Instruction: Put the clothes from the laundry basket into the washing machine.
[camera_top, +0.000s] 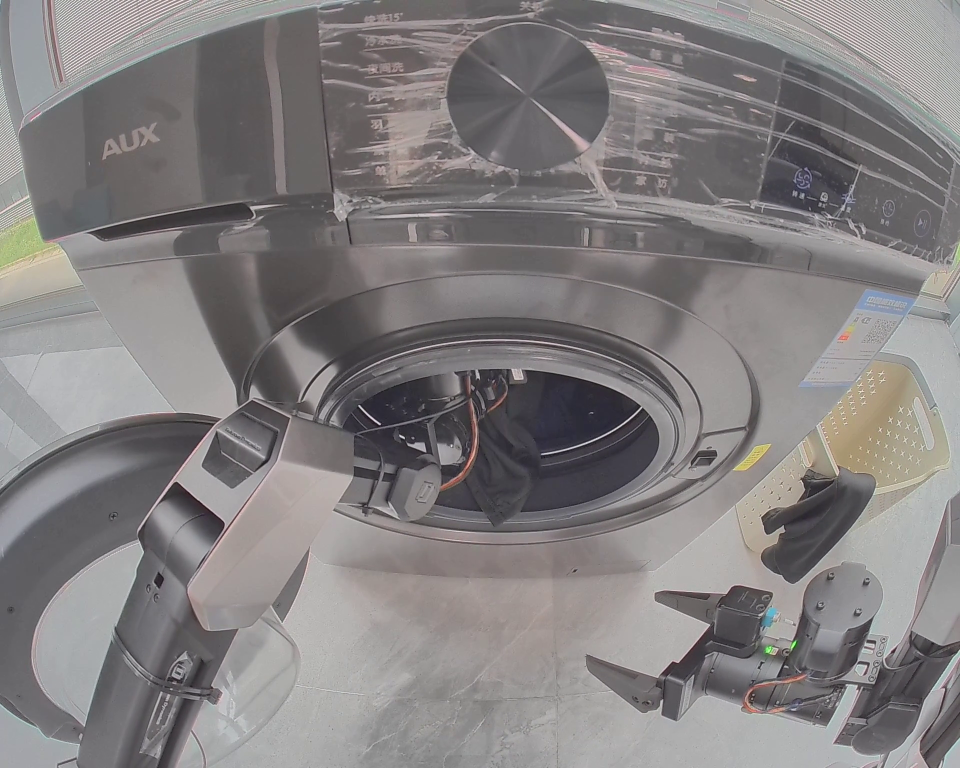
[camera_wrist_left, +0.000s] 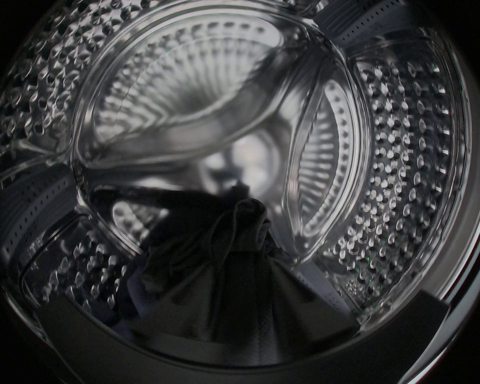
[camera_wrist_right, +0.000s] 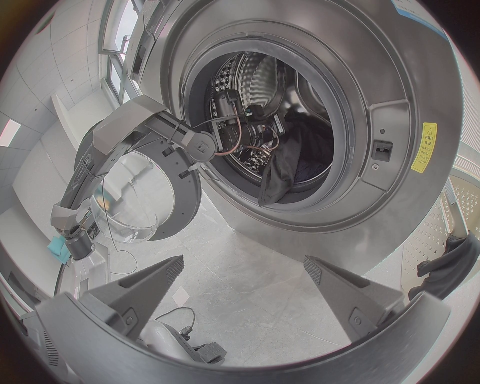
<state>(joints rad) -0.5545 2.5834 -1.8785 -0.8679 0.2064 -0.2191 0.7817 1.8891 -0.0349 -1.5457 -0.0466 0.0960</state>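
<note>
The washing machine (camera_top: 560, 290) stands with its round opening facing me. My left arm goes in through that opening, and my left gripper (camera_top: 480, 390) (camera_wrist_right: 265, 131) is inside the drum. A dark garment (camera_top: 505, 470) (camera_wrist_right: 280, 170) hangs beside it, draped over the lower rim of the opening. The left wrist view looks into the steel drum (camera_wrist_left: 400, 150), with dark cloth (camera_wrist_left: 235, 280) heaped at its low front. My right gripper (camera_top: 630, 632) (camera_wrist_right: 241, 260) is open and holds nothing, low over the floor in front of the machine. The cream laundry basket (camera_top: 890, 420) (camera_wrist_right: 465, 200) stands at the right with another dark garment (camera_top: 815, 520) (camera_wrist_right: 450, 265) over its edge.
The machine's door (camera_top: 60, 520) (camera_wrist_right: 135, 195) stands swung open at the left, beside my left arm. Grey tiled floor (camera_top: 480, 660) lies free between the machine and my right gripper.
</note>
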